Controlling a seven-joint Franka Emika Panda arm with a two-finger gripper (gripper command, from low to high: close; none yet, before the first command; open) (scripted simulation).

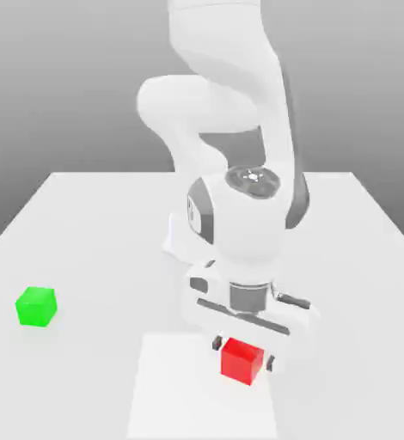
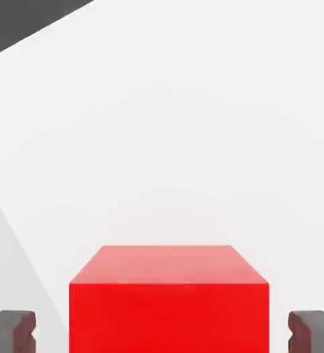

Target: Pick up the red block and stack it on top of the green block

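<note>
The red block [image 1: 241, 359] rests on the white table near its front edge. My gripper [image 1: 242, 353] is lowered over it with one dark finger on each side, and it is open. In the hand view the red block [image 2: 169, 300] sits between the two fingertips [image 2: 12, 331], with a clear gap on each side, so neither pad touches it. The green block [image 1: 36, 306] stands alone on the table, well off to the exterior view's left of the red block and slightly farther back.
The white table [image 1: 94, 215] ends close in front of the red block and just beyond the green block on the exterior view's left. A lighter rectangular patch [image 1: 180, 395] lies under the red block. The arm's body [image 1: 231, 129] rises behind the gripper.
</note>
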